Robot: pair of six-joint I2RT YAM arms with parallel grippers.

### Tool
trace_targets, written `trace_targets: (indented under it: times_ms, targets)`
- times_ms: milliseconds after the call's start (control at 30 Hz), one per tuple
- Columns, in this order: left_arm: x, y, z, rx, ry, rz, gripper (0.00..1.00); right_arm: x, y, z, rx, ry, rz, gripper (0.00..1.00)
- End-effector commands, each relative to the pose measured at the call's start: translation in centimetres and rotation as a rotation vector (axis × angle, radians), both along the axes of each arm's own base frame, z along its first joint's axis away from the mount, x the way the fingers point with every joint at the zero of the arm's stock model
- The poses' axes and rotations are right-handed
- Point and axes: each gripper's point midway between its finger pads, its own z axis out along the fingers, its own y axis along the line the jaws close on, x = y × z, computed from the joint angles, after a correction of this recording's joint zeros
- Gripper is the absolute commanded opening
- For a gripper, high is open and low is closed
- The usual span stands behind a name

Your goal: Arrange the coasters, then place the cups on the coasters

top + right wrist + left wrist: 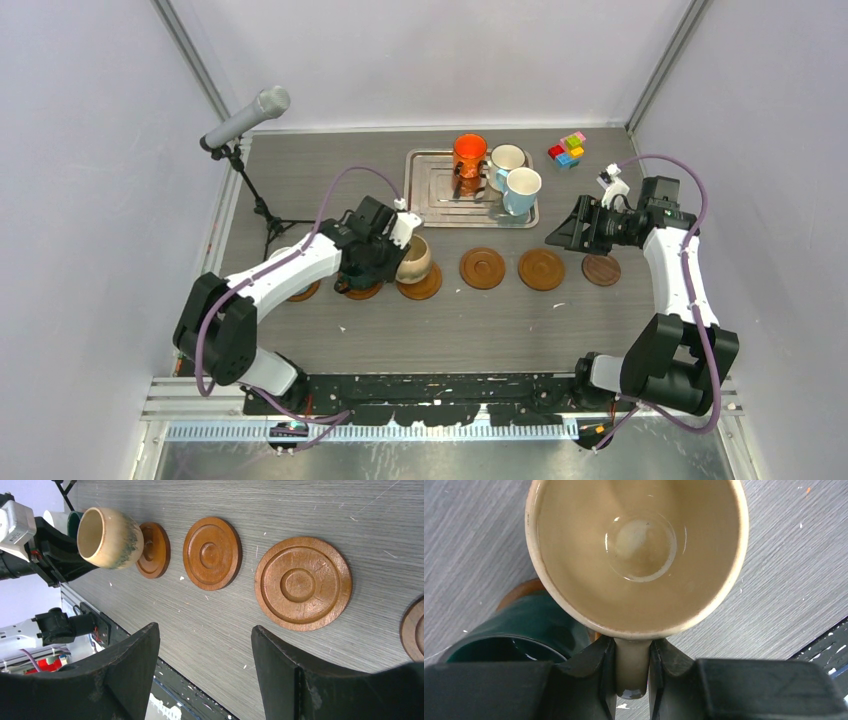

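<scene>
My left gripper (631,645) is shut on the handle of the beige cup (639,555), which I hold over a brown coaster (424,287); I cannot tell whether it touches. Right beside it a dark green cup (509,640) stands on a coaster (519,591). More coasters lie bare in a row to the right (482,268) (541,269), ending with a smaller, darker one (601,270). An orange cup (468,160), a whitish cup (505,158) and a light blue cup (521,190) stand on the tray. My right gripper (205,630) hovers open and empty near the row's right end.
The silver tray (440,195) lies at the back centre. Small coloured blocks (567,150) sit at the back right. A microphone on a stand (245,118) rises at the back left. A white cup (54,519) shows behind my left arm.
</scene>
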Motion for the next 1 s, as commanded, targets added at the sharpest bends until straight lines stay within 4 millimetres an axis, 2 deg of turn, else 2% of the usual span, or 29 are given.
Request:
trace_targets:
  times_ms: [0,300,467,667,900,967]
  targets:
    - [2.1,-2.4,4.3,-0.148,-0.161,0.002,0.0,0.6,-0.1,0.5,0.0,-0.029,0.0,0.72]
    - [1.7,-3.8,3.9,-0.159,-0.149,-0.022,0.0,0.7,-0.1,0.4,0.002,-0.025,0.0,0.72]
    - [1.4,-4.5,3.0,-0.145,-0.131,-0.044,0.0,0.7,0.0,0.4,0.001,-0.026,0.001,0.72]
    - [1.7,-4.2,1.8,-0.115,-0.133,-0.034,0.0,0.6,0.0,0.4,0.0,-0.026,0.001,0.72]
    - [0.9,-3.9,0.5,-0.098,-0.103,-0.06,0.0,0.6,0.0,0.4,0.002,-0.024,0.001,0.72]
    - [0.4,-3.8,0.2,-0.099,-0.088,-0.069,0.08,0.7,-0.1,0.4,0.0,-0.026,0.0,0.72]
